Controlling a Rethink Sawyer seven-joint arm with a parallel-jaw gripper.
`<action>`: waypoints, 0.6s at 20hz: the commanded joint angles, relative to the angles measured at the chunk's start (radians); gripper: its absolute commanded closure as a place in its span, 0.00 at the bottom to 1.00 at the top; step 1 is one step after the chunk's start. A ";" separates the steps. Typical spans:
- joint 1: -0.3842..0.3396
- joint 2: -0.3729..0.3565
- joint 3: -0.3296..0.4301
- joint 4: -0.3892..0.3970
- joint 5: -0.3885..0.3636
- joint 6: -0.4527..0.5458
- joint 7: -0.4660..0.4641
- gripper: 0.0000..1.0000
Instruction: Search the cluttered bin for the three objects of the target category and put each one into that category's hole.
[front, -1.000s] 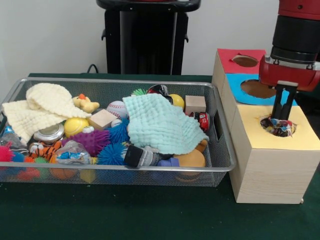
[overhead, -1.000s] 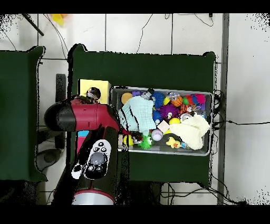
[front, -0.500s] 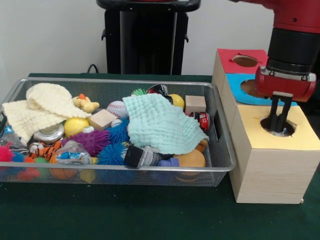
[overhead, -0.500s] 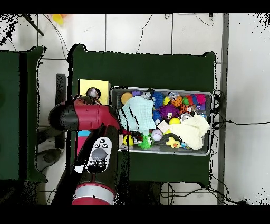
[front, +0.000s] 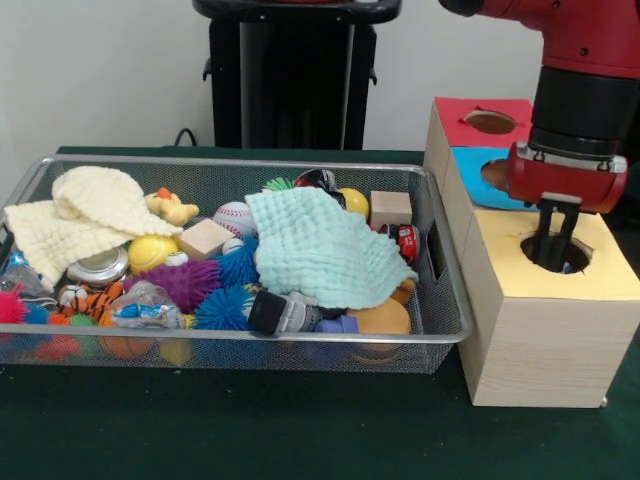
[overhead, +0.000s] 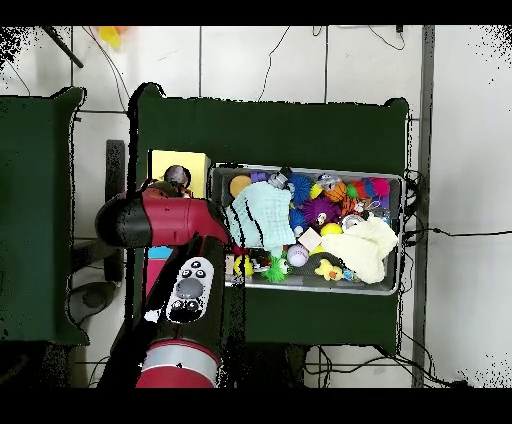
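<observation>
The red and black arm (front: 585, 90) comes down over the wooden box (front: 535, 300) that stands just beside the wire bin (front: 440, 300) on the green bench (front: 250, 430). The claw (front: 551, 240) hangs with its dark fingers reaching into the hole of the yellow panel (front: 600, 275), the nearest of the box's three coloured tops; the fingers stand close together, but whether they are clenched or released cannot be told from either view. Nothing shows between them. Behind the yellow panel lies the blue panel (front: 478, 165) with its own hole, partly hidden by the arm, and behind that the red panel (front: 470, 130) with a hole (front: 489, 121) in plain view.

The bin is full of mixed things. A pale green cloth (front: 325, 250) lies spread over the middle, a cream cloth (front: 75, 215) over the other end. Around them sit a rubber duck (front: 170, 207), a baseball (front: 234, 217), a yellow ball (front: 151, 251), two wooden blocks (front: 391, 209), a purple spiky ball (front: 185, 280), a blue spiky ball (front: 222, 308) and a small tiger toy (front: 90, 300).

In the overhead view the arm (overhead: 165, 220) covers most of the box, leaving the yellow panel (overhead: 160, 165) partly clear.
</observation>
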 joint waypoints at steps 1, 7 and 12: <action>-0.042 0.085 0.057 0.024 0.012 -0.027 0.155 1.00; -0.066 0.133 0.076 0.011 0.007 -0.076 0.146 1.00; -0.058 0.138 0.072 0.012 0.010 -0.088 0.151 1.00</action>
